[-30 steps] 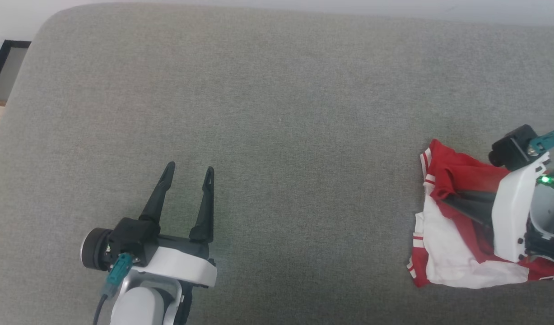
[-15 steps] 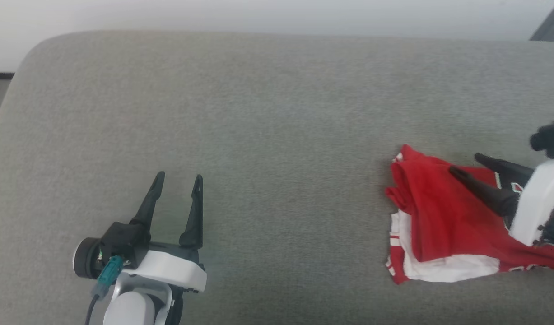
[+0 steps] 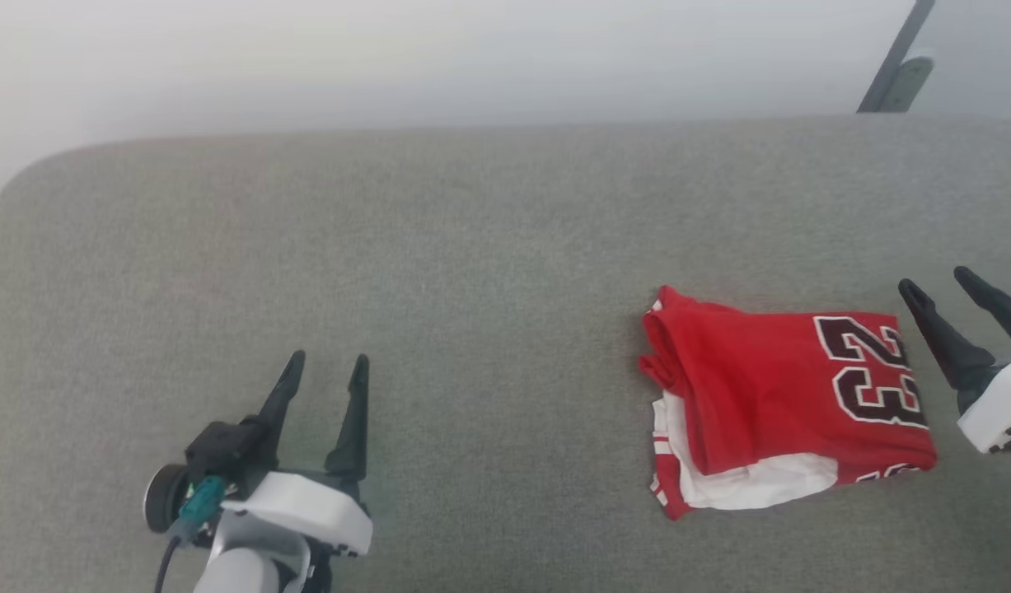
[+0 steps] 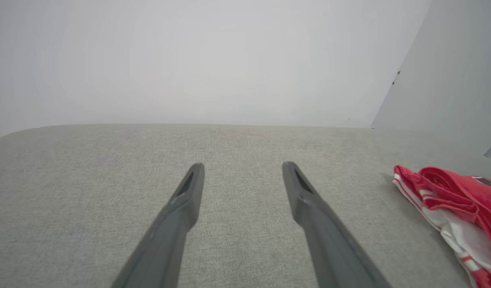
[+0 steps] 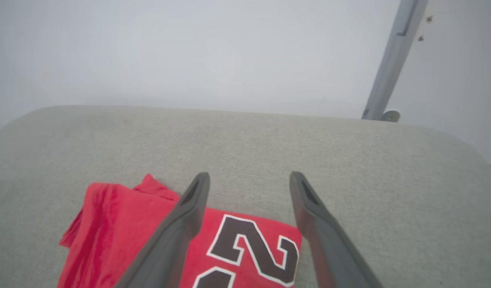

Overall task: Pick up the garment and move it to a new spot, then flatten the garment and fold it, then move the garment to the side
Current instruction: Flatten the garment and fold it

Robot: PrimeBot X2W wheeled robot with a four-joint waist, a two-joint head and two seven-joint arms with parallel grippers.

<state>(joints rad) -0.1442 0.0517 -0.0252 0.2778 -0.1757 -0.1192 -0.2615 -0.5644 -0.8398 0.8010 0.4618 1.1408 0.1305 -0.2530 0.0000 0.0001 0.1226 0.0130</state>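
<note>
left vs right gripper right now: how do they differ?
1. The left gripper is over bare grey cushion, well apart from the garment. The right gripper is at the garment's edge by the 23.
2. In the head view the left gripper's fingers point almost straight up, while the right gripper's lean up and to the left.
Shared: both are open and neither holds anything.

Bright even light, soft shadows, hazy
</note>
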